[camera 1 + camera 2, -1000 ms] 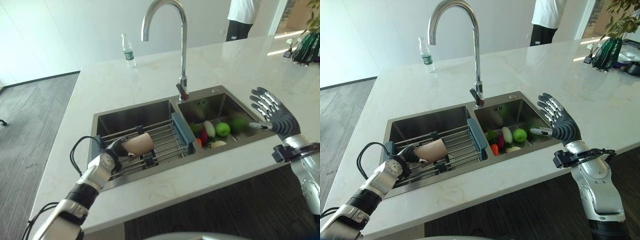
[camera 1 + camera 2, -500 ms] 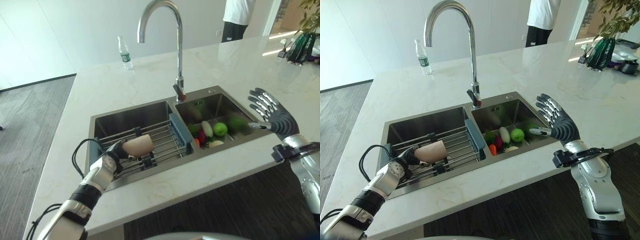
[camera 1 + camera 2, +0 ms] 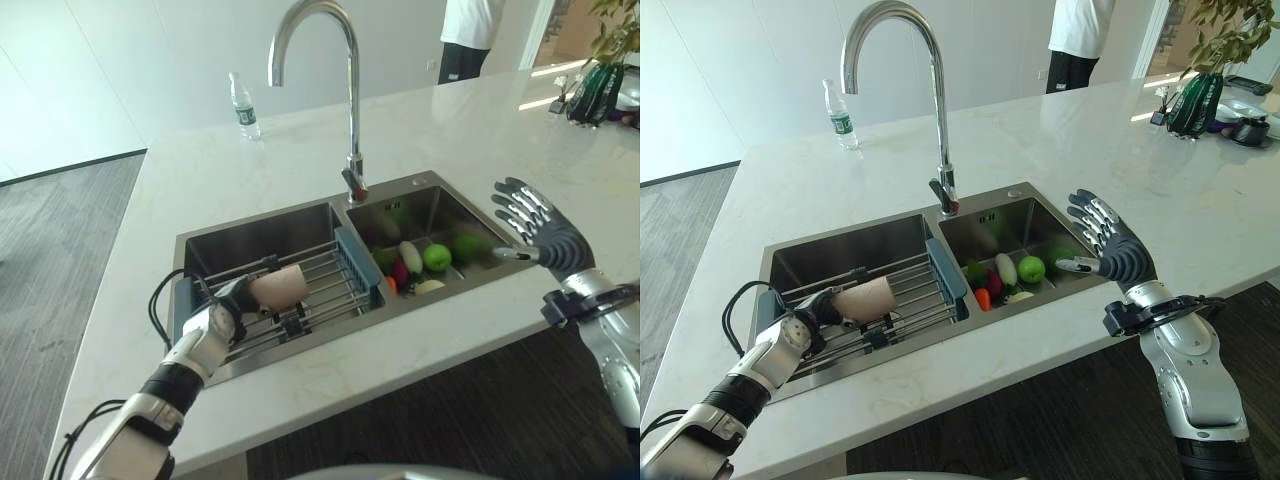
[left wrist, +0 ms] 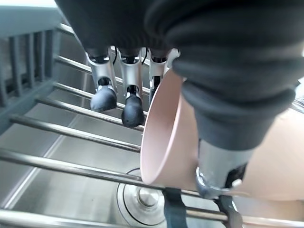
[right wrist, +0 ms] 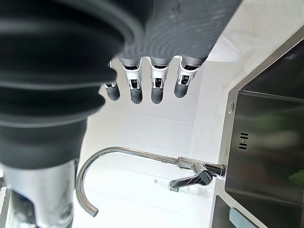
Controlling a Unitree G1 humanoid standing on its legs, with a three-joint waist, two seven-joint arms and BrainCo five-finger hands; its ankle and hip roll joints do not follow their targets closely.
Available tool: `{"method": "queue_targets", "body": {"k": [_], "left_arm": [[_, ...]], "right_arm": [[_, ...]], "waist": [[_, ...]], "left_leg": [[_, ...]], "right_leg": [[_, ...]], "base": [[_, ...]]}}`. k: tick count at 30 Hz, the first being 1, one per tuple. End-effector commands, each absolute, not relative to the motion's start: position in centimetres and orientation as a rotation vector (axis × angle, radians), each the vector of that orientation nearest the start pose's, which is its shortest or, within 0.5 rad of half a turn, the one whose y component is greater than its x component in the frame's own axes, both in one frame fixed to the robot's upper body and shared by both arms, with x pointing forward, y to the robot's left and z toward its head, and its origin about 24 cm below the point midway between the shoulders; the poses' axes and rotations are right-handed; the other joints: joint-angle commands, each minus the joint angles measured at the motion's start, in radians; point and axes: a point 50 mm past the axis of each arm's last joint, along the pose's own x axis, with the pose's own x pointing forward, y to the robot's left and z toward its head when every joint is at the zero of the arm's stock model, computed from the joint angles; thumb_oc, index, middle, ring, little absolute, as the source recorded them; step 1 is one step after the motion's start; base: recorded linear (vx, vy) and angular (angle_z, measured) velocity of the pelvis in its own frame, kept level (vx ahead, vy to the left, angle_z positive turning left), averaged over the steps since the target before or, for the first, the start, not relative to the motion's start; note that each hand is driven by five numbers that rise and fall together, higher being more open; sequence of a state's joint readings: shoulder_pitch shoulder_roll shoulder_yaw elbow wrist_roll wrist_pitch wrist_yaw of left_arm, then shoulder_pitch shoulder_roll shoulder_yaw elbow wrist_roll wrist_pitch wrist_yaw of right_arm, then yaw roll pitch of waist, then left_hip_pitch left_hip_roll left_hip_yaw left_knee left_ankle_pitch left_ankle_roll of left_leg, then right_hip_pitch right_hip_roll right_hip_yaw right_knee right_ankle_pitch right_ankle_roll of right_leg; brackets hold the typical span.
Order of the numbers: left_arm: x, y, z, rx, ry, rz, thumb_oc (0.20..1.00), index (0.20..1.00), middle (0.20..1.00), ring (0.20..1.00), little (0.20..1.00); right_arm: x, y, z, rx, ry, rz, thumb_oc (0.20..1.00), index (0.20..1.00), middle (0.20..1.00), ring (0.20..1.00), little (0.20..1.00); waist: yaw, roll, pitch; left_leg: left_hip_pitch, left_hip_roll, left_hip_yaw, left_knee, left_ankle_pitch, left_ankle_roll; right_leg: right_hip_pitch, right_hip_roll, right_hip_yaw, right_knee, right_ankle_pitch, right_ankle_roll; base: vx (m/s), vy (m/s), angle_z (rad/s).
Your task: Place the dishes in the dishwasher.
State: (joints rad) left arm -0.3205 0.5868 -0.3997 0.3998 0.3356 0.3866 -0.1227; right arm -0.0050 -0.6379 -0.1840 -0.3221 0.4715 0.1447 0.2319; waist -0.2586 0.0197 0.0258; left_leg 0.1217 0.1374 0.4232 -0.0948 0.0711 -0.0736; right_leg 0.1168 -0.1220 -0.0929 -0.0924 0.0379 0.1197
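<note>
A pale pink cup [image 3: 281, 288] lies on its side on the wire rack [image 3: 325, 272] that spans the left sink basin [image 3: 255, 232]. My left hand [image 3: 216, 322] is closing on the cup, its fingers [image 4: 105, 97] on one side of the rim [image 4: 161, 137] and its thumb [image 4: 219, 172] on the other. My right hand [image 3: 1118, 252] hovers open over the counter edge by the right basin, its fingers [image 5: 157, 88] straight and holding nothing.
The right basin holds a green apple [image 3: 436, 257] and other vegetables [image 3: 405, 265]. A tall curved faucet [image 3: 350, 110] rises between the basins. A water bottle [image 3: 240, 105] stands on the white counter behind. A person [image 3: 470, 35] stands at the far side; a green vase [image 3: 590, 92] is far right.
The whole picture has shifted a little, so the camera moved. My left hand has begun to close on the cup on the rack. My right hand stays open in place.
</note>
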Motion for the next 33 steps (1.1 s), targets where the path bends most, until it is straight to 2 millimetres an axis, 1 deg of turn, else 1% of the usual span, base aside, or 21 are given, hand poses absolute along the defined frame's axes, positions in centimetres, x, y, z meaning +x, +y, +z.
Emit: {"method": "queue_targets", "body": {"k": [1, 4, 7, 9, 12, 15, 19, 23, 25, 26, 28, 30, 32, 33], "left_arm": [[32.1, 24.2, 5.7, 1.170, 0.392, -0.183, 0.200, 0.200, 0.200, 0.200, 0.200], [32.2, 24.1, 6.3, 1.176, 0.356, -0.186, 0.200, 0.200, 0.200, 0.200, 0.200], [32.5, 23.9, 7.5, 1.165, 0.274, -0.171, 0.200, 0.200, 0.200, 0.200, 0.200], [32.5, 23.8, 8.4, 1.121, 0.214, -0.168, 0.200, 0.200, 0.200, 0.200, 0.200], [32.3, 23.7, 9.3, 1.086, 0.165, -0.169, 0.200, 0.200, 0.200, 0.200, 0.200], [31.9, 24.3, 10.6, 1.047, 0.084, -0.136, 0.200, 0.200, 0.200, 0.200, 0.200], [31.5, 24.8, 11.6, 1.004, 0.013, -0.086, 0.200, 0.200, 0.200, 0.200, 0.200], [30.9, 25.1, 13.1, 0.937, -0.086, -0.023, 0.200, 0.200, 0.200, 0.200, 0.200], [30.6, 25.3, 13.8, 0.881, -0.126, 0.005, 0.200, 0.200, 0.200, 0.200, 0.200], [30.2, 25.5, 14.3, 0.822, -0.164, 0.030, 0.200, 0.200, 0.200, 0.200, 0.200], [29.7, 25.7, 14.5, 0.755, -0.187, 0.044, 0.200, 0.200, 0.200, 0.200, 0.200], [28.8, 25.8, 14.7, 0.630, -0.223, 0.043, 0.200, 0.200, 0.200, 0.200, 0.200], [28.2, 25.7, 14.8, 0.543, -0.251, 0.033, 0.200, 0.200, 0.200, 0.200, 0.200], [27.6, 25.3, 15.2, 0.419, -0.295, -0.009, 0.200, 0.200, 0.200, 0.200, 0.200]], "right_arm": [[25.0, -23.8, 20.6, -0.296, -0.430, 0.257, 1.000, 1.000, 1.000, 1.000, 1.000], [25.0, -23.9, 20.6, -0.296, -0.433, 0.257, 1.000, 1.000, 1.000, 1.000, 1.000], [24.9, -24.1, 20.4, -0.296, -0.436, 0.251, 1.000, 1.000, 1.000, 1.000, 1.000], [24.8, -24.2, 20.3, -0.298, -0.435, 0.243, 1.000, 1.000, 1.000, 1.000, 1.000], [24.7, -24.3, 20.0, -0.297, -0.435, 0.232, 1.000, 1.000, 1.000, 1.000, 1.000], [24.5, -24.6, 19.9, -0.301, -0.432, 0.215, 1.000, 1.000, 1.000, 1.000, 1.000], [24.4, -24.8, 19.8, -0.299, -0.435, 0.199, 1.000, 1.000, 1.000, 1.000, 1.000], [24.3, -25.0, 19.6, -0.295, -0.435, 0.179, 1.000, 1.000, 1.000, 1.000, 1.000], [24.2, -25.1, 19.5, -0.291, -0.435, 0.166, 1.000, 1.000, 1.000, 1.000, 1.000], [24.0, -25.2, 19.3, -0.286, -0.438, 0.150, 1.000, 1.000, 1.000, 1.000, 1.000], [23.8, -25.2, 19.2, -0.281, -0.439, 0.139, 1.000, 1.000, 1.000, 1.000, 1.000], [23.5, -25.3, 19.0, -0.273, -0.442, 0.119, 1.000, 1.000, 1.000, 1.000, 1.000], [23.4, -25.4, 18.9, -0.267, -0.445, 0.103, 1.000, 1.000, 1.000, 1.000, 1.000], [23.4, -25.3, 18.9, -0.259, -0.453, 0.089, 1.000, 1.000, 1.000, 1.000, 1.000]], "waist": [[0.002, 0.030, 0.006], [0.000, 0.031, 0.005], [0.003, 0.031, 0.003], [0.008, 0.031, 0.002], [0.015, 0.031, 0.001], [0.026, 0.032, 0.001], [0.037, 0.029, 0.000], [0.053, 0.023, -0.005], [0.060, 0.020, -0.006], [0.067, 0.018, -0.006], [0.073, 0.015, -0.005], [0.086, 0.012, -0.003], [0.096, 0.009, -0.002], [0.108, 0.006, 0.000]], "left_leg": [[0.086, 0.119, 0.046, 0.008, -0.064, -0.063], [0.085, 0.119, 0.046, 0.008, -0.064, -0.063], [0.084, 0.119, 0.044, 0.008, -0.063, -0.064], [0.084, 0.120, 0.042, 0.008, -0.062, -0.065], [0.084, 0.120, 0.039, 0.008, -0.062, -0.065], [0.082, 0.120, 0.030, 0.008, -0.061, -0.067], [0.077, 0.120, 0.019, 0.008, -0.060, -0.067], [0.068, 0.121, 0.008, 0.008, -0.053, -0.068], [0.066, 0.120, 0.001, 0.008, -0.053, -0.068], [0.063, 0.119, -0.007, 0.008, -0.052, -0.068], [0.062, 0.118, -0.015, 0.008, -0.053, -0.067], [0.058, 0.117, -0.031, 0.008, -0.053, -0.067], [0.056, 0.118, -0.040, 0.008, -0.052, -0.068], [0.054, 0.124, -0.048, 0.008, -0.046, -0.072]], "right_leg": [[-0.001, -0.057, -0.081, 0.005, -0.020, 0.079], [-0.001, -0.058, -0.082, 0.005, -0.020, 0.080], [0.000, -0.059, -0.085, 0.005, -0.020, 0.080], [0.001, -0.060, -0.089, 0.005, -0.020, 0.080], [0.003, -0.060, -0.095, 0.005, -0.020, 0.079], [0.005, -0.062, -0.101, 0.005, -0.022, 0.078], [0.005, -0.063, -0.106, 0.005, -0.022, 0.077], [0.002, -0.064, -0.115, 0.005, -0.018, 0.074], [0.003, -0.064, -0.119, 0.005, -0.019, 0.073], [0.004, -0.064, -0.122, 0.005, -0.020, 0.072], [0.005, -0.063, -0.124, 0.005, -0.021, 0.070], [0.007, -0.060, -0.127, 0.005, -0.025, 0.064], [0.010, -0.057, -0.132, 0.005, -0.028, 0.060], [0.013, -0.050, -0.139, 0.005, -0.032, 0.053]], "base": [[-0.04, 0.019, 0.00], [0.00, 0.000, 0.00], [0.00, 0.000, 0.00], [0.00, 0.000, 0.00], [0.00, 0.000, 0.00], [0.00, 0.000, 0.00], [0.00, 0.000, 0.00], [-0.01, -0.017, 0.09], [0.01, -0.030, 0.12], [0.01, -0.040, 0.02], [0.01, -0.050, 0.02], [0.01, -0.086, 0.03], [-0.01, -0.136, 0.17], [-0.03, -0.183, 0.29]]}}
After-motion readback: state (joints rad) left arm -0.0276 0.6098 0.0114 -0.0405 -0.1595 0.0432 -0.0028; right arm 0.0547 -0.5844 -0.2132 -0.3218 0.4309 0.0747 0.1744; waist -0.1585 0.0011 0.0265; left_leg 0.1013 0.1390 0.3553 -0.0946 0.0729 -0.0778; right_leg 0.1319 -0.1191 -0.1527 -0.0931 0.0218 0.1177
